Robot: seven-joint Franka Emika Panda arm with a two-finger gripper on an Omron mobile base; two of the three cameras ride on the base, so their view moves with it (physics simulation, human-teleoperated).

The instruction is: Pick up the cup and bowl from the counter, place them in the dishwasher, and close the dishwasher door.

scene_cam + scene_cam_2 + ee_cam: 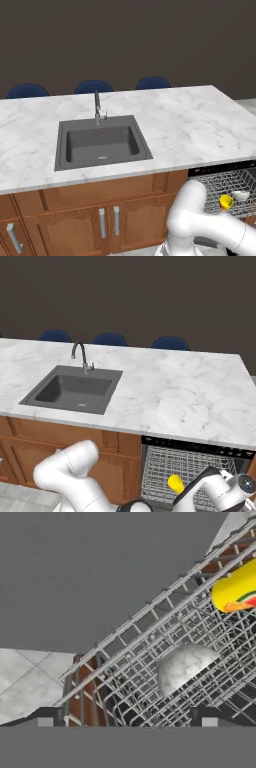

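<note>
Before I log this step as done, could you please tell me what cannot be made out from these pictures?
- Dishwasher door: not identifiable; the left base view cuts off at the rack.
- Bowl: mostly hidden behind the arm in the right base view.
- Cup: cut by the hand view's right edge.
- Gripper: tips apart, touching nothing; bowl lies beyond.

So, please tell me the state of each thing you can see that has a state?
cup: lying in the dishwasher rack
bowl: in the rack beside the cup
dishwasher: open, rack exposed
gripper: open, holding nothing
sink: empty
cabinet doors: shut
</note>
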